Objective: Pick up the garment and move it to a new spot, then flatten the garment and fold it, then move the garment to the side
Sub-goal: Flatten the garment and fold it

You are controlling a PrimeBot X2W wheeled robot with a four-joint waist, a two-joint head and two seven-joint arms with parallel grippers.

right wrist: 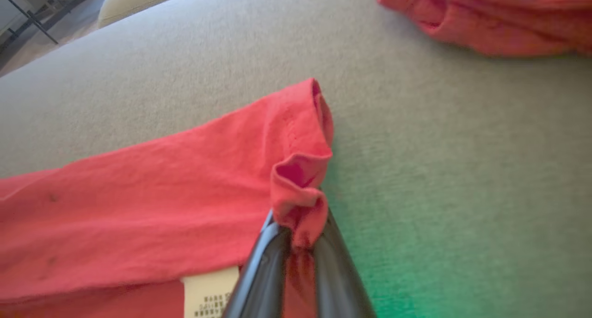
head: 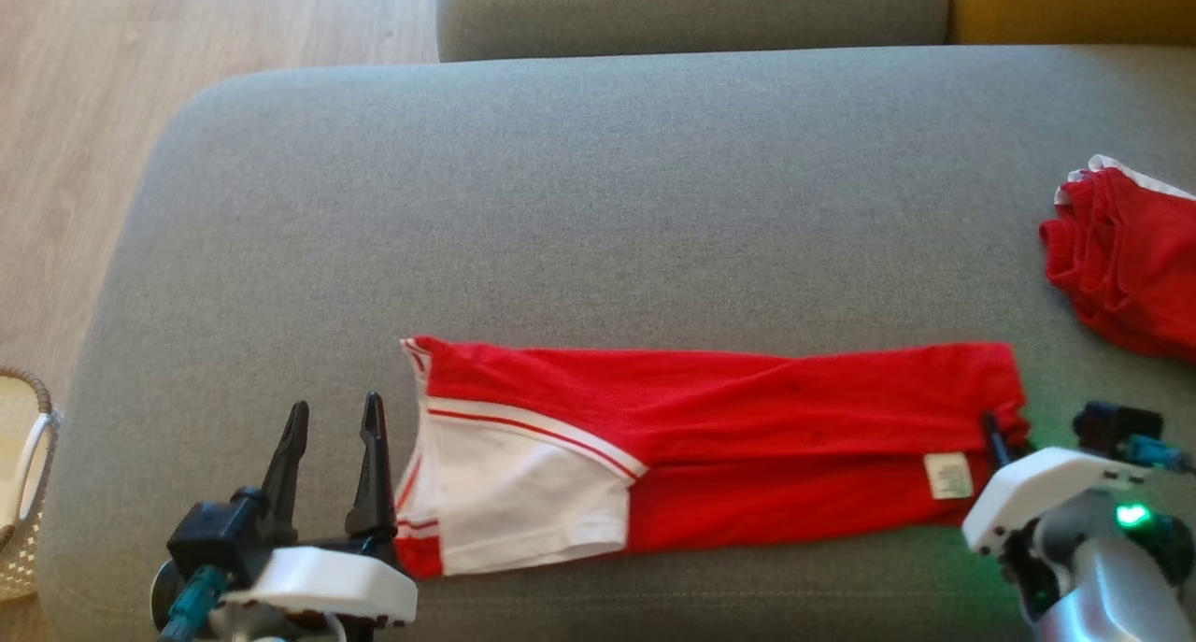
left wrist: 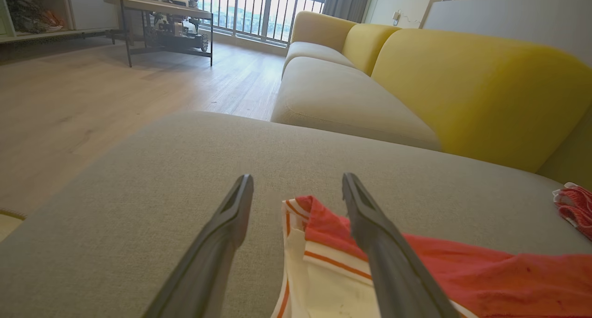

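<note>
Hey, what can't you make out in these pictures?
Crumpled red garment: cut off by head view's right edge.
White care label on the folded red-and-white garment: print blurred, cropped at right wrist view's bottom.
Pale woven basket: cut off by head view's left edge.

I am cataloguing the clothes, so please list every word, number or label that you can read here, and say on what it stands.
On the red garment, a white care label: rows of dark print, too blurred to read.
No other word, number or sign can be read.
</note>
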